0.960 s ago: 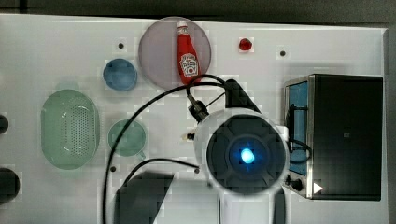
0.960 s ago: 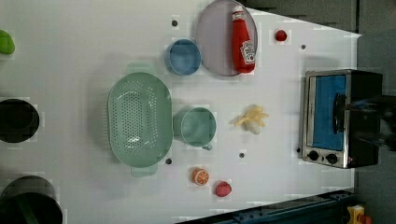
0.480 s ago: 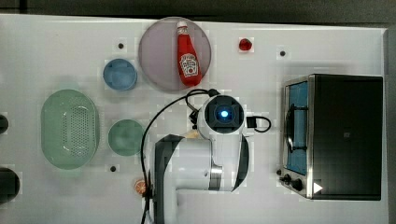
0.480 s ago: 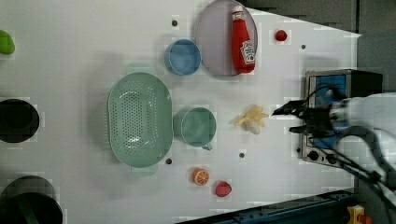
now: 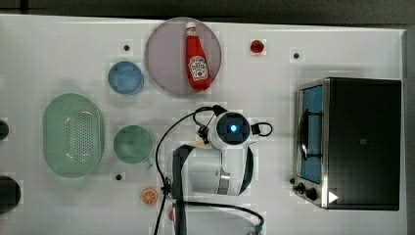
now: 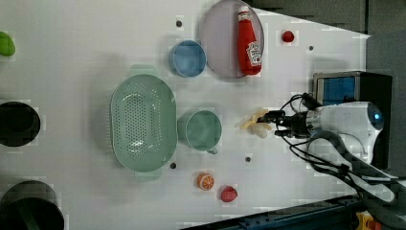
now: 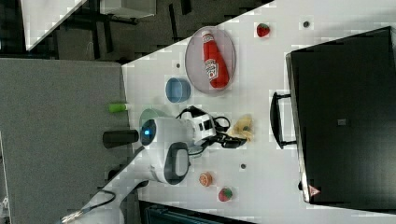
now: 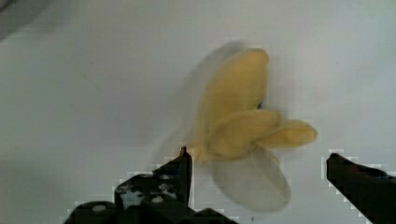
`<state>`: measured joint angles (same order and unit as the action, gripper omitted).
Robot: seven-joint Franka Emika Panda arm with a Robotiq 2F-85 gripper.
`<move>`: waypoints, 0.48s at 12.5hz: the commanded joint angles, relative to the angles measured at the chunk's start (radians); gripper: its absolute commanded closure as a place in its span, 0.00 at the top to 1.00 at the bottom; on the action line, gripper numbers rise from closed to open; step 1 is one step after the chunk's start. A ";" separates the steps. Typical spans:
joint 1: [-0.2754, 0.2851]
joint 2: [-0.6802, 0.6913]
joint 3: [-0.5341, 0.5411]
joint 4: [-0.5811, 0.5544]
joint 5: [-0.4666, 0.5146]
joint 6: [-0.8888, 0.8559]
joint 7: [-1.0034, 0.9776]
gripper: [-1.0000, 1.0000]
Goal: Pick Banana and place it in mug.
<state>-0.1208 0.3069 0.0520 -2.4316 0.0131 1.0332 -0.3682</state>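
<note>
In the left view, the banana is found at the mug's three o'clock, the basket at its nine o'clock.

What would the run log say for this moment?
stage: reaching | gripper: open, over banana | banana: on table, unheld | mug: empty

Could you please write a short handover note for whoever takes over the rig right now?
Gripper: open, holding nothing, its fingers standing to either side of the banana.
Banana: lying on the white table, to the left view's right of the mug, apart from it.
Mug: upright, beside the green basket, nothing in it.
Done: approach to the banana.
Left: close on the banana, lift it, carry it to the mug, drop it in.
</note>
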 commanded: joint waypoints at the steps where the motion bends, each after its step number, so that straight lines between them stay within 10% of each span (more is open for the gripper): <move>1: 0.007 0.011 0.005 -0.013 0.001 0.084 -0.063 1.00; 3: 0.007 0.044 0.005 -0.012 0.001 0.117 -0.061 0.99; 6: 0.006 0.056 0.001 -0.020 0.001 0.166 -0.061 0.64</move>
<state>-0.0892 0.3909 0.0575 -2.4492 0.0151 1.2051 -0.4016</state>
